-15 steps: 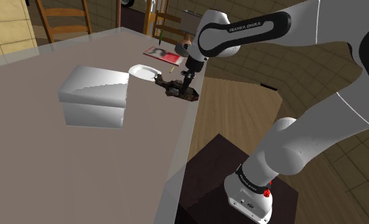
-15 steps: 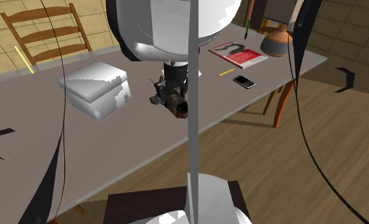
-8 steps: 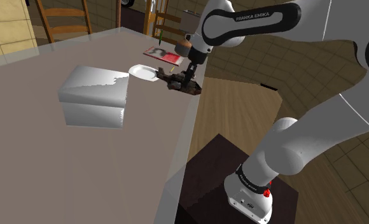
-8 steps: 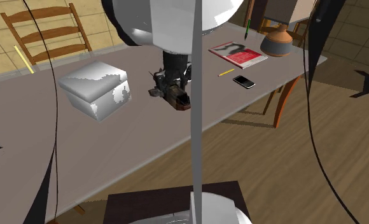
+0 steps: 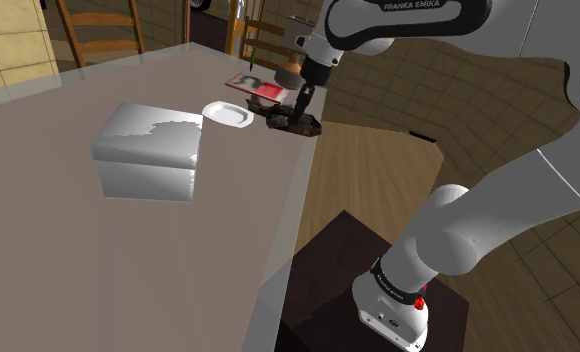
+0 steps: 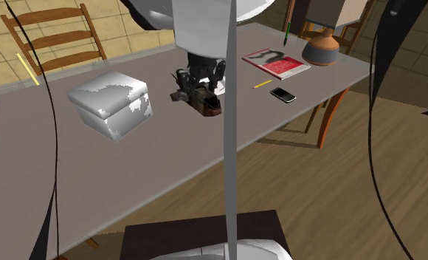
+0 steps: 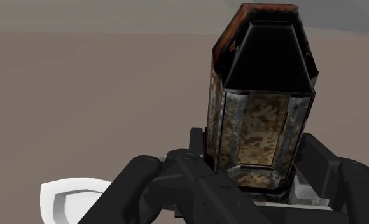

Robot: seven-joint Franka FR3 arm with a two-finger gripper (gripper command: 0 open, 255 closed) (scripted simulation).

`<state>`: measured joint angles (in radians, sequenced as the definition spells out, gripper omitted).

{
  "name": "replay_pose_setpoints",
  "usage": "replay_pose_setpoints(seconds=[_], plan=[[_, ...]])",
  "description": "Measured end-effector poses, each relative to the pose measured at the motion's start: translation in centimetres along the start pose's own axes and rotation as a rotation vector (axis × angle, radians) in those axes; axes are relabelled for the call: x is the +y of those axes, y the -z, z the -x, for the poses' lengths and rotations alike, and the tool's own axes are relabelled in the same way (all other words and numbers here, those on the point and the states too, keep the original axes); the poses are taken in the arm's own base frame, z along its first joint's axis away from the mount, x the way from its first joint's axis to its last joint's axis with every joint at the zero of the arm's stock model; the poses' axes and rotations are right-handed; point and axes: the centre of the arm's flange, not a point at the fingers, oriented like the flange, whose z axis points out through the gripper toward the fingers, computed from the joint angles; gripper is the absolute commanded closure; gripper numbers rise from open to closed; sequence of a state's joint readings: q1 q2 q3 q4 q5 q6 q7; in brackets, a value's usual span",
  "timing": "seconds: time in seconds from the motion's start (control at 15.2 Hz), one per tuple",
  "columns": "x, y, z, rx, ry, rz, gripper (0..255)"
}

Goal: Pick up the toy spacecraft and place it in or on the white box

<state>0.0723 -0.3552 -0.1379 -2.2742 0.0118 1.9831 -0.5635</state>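
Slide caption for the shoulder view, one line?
Black gripper clasps the dark toy spacecraft at the table edge, white box toward the shoulder view's left.

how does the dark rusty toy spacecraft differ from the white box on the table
The dark rusty toy spacecraft is clasped by the black gripper; the plain white box sits on the grey table. The spacecraft is smaller and elongated; the box is bigger and blocky. Both have flat faces.
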Motion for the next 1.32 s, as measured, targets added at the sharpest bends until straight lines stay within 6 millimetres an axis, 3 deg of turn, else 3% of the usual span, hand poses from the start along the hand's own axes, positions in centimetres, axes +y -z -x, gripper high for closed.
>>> replay_pose_setpoints(seconds=[0.86,1.32], plan=[[0.0,6.6,-0.6,0.000,0.000,0.000,255],[-5.1,6.5,-6.6,-0.001,0.001,0.000,255]])
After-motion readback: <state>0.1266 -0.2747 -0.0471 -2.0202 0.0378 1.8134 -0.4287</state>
